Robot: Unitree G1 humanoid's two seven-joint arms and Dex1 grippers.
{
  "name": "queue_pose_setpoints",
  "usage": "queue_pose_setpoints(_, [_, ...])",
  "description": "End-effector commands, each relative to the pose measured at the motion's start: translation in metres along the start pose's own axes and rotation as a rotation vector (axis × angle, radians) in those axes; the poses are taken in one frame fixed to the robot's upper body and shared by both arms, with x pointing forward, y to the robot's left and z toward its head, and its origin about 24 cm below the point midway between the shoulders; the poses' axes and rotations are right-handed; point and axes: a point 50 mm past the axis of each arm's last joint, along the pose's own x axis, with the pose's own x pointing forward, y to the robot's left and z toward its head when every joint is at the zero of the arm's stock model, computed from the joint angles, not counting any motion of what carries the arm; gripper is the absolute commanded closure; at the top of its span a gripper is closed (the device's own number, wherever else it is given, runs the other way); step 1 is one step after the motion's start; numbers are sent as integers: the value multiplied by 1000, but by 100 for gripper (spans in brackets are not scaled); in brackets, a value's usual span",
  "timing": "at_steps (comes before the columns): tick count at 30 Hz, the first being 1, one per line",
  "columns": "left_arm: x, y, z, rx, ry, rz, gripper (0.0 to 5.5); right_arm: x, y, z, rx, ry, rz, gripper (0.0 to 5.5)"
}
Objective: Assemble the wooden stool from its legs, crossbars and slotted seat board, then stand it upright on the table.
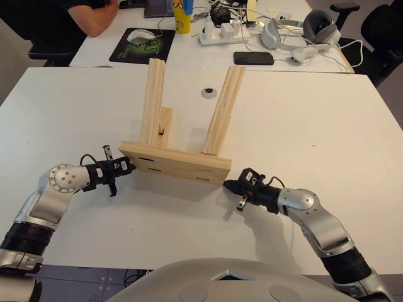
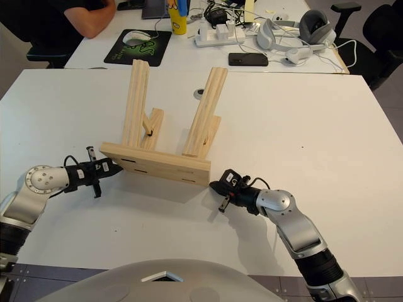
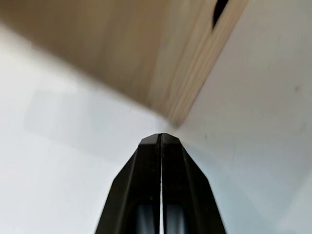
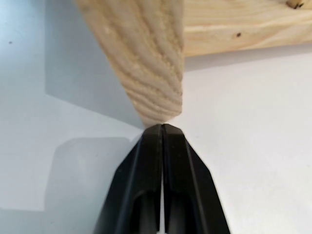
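The wooden stool lies tipped on the white table (image 1: 315, 138), its slotted seat board (image 1: 175, 162) on edge facing me. Four legs (image 1: 153, 100) (image 1: 223, 110) point away from me, and a short crossbar (image 1: 165, 126) sits between them. My left gripper (image 1: 130, 167) is shut with nothing in it, its tip against the board's left corner (image 3: 170, 114). At the board's right corner (image 4: 156, 109) my right gripper (image 1: 227, 185) is shut and holds nothing, its tip touching the wood. Both grippers rest low on the table.
A small grey round cap (image 1: 209, 92) sits in the table beyond the legs. The desk behind carries a mouse pad (image 1: 142, 44), a phone (image 1: 254, 58), a headset (image 1: 296, 31) and a power strip (image 1: 223, 34). A person's arm (image 1: 94, 16) rests there.
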Motion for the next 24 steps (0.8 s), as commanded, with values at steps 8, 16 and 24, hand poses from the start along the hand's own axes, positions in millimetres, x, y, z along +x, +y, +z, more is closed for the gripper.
queue_pose_setpoints(8, [4,-52,-34,202,-12,5,550,2,-4,-15,-31,50,3,549])
queue_pose_setpoints(16, [11,-42,-24,176,-46,30,550,5,-3,-18,-39,59,6,549])
queue_pose_setpoints(24, [11,-34,-7,181,-98,28,550,3,0,-3,-41,-11,40,549])
